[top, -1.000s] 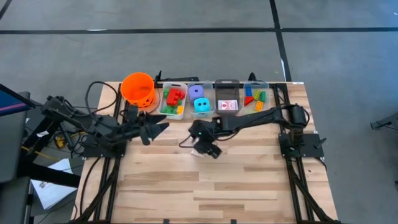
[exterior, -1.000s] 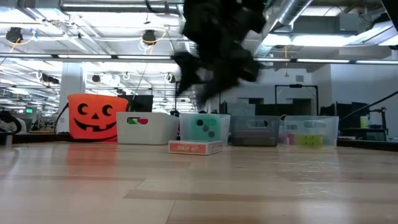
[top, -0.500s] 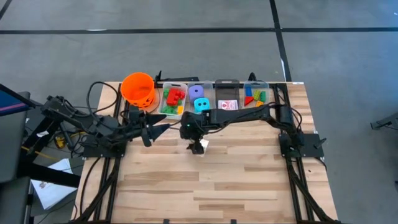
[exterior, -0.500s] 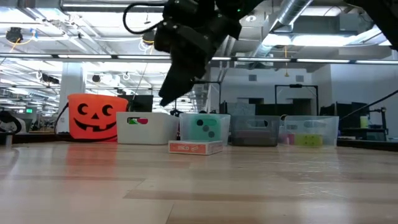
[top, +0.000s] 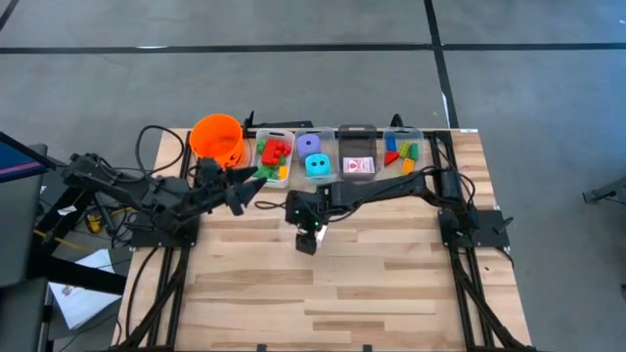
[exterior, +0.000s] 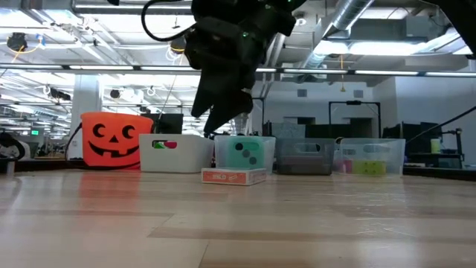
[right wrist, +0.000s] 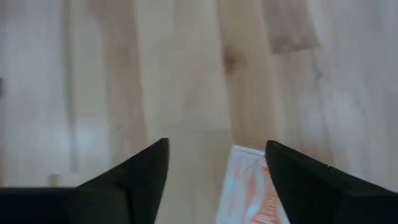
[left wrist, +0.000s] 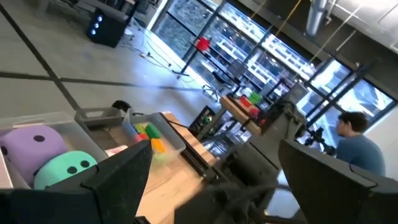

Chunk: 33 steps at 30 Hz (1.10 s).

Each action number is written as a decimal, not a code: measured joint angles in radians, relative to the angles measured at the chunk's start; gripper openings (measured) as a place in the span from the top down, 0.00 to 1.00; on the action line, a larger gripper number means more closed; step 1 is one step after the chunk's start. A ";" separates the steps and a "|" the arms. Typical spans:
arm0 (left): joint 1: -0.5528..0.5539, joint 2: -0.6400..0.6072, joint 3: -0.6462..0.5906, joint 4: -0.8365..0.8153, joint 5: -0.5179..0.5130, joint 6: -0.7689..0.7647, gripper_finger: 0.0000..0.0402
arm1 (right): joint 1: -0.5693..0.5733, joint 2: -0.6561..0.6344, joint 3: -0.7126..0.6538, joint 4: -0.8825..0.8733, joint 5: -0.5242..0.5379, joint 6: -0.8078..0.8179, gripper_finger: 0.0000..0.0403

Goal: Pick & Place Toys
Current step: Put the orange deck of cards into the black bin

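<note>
Count from above: four bins in a row, one orange bucket, two dice (one purple, one teal), two card packs, two arms.

Red-and-white card between spread dark fingers

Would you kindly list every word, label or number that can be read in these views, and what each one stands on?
None can be read.
Red-and-white card box on the table: red printing, too blurred to read.
Orange bucket: a black pumpkin face, no words.
Dice: dots only.
</note>
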<state>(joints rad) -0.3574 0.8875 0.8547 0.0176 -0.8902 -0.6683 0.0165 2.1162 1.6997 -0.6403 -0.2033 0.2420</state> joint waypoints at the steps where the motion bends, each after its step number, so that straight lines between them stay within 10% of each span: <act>1: 0.003 0.000 0.000 0.005 -0.001 -0.001 0.15 | 0.007 0.000 0.000 -0.004 0.030 0.002 0.37; 14: 0.005 0.000 0.000 0.006 0.000 -0.070 0.15 | -0.010 0.000 -0.022 0.172 0.127 -0.013 0.97; 33: 0.004 -0.005 0.001 -0.062 0.167 0.011 0.15 | -0.017 0.144 -0.023 -0.009 0.107 0.172 0.99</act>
<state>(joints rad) -0.3531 0.8825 0.8555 -0.0447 -0.7227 -0.6577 -0.0009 2.2600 1.6772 -0.6492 -0.0961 0.4140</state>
